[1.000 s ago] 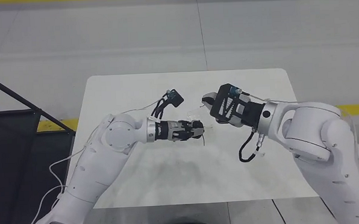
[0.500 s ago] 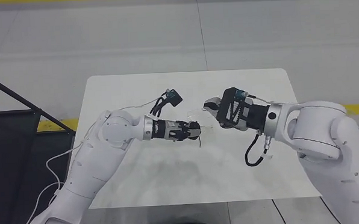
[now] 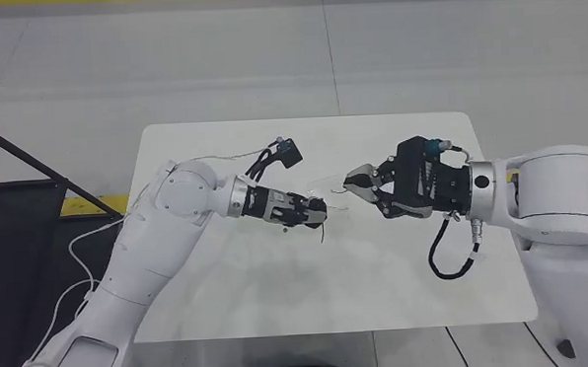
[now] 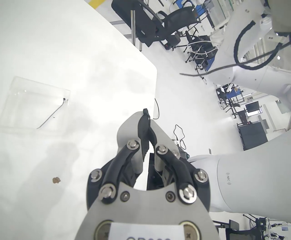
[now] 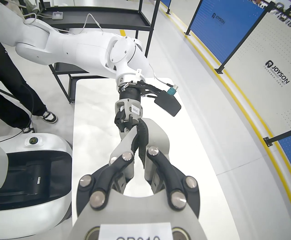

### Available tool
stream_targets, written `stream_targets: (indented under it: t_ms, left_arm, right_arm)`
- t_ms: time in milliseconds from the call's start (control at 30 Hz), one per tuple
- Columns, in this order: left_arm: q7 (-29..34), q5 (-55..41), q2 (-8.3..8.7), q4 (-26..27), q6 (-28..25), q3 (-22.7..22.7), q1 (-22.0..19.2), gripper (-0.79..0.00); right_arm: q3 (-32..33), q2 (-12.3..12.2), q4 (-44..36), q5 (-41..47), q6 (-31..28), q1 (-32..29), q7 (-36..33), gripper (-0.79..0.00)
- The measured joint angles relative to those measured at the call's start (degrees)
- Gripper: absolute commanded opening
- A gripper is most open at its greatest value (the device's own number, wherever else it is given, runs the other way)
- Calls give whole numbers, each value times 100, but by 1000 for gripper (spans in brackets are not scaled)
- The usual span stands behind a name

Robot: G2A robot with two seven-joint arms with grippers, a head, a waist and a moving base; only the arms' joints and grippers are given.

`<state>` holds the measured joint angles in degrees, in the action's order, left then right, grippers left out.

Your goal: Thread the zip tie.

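- The zip tie [image 3: 323, 229] hung as a thin dark strip from the tip of your left gripper [image 4: 145, 120], above the middle of the table [image 3: 407, 277]. Those jaws were pressed together on it, and a small dark nub poked out at the tips.
- Your right gripper [image 5: 140, 131] faced the left one, near it but not touching. Its jaws were together too, and a thin dark strip stuck out from their tips.
- Near both grippers a clear tray [image 4: 25, 91] lay on the table with another thin dark strip [image 4: 51, 111] in it.
- The step in hand looked like bringing the tail to the head. You would have done well to keep the right jaws shut on their strip and bring its free end to the head in the left gripper. From there, line it up square with the slot and feed it slowly.
- The strip looked slim and limp, so a skewed approach would likely have bent it past the hole.
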<state>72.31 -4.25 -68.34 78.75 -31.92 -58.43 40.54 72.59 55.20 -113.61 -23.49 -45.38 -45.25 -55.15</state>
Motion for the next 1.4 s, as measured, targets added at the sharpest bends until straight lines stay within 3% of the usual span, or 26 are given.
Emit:
stream_targets:
  t_ms: [267,633,1400]
  left_arm:
    - [-2,0,0,1,-1,-3,3,-785]
    - [-2,1,0,1,-1,-3,3,-785]
    - [-2,1,0,1,-1,-3,3,-785]
  right_arm:
    - [-2,2,-36,-78,44,-97,208,-785]
    - [-234,-57,-19,-82,-380,-112,371,-785]
    - [-650,-107,154,-617,-171,127,581,-785]
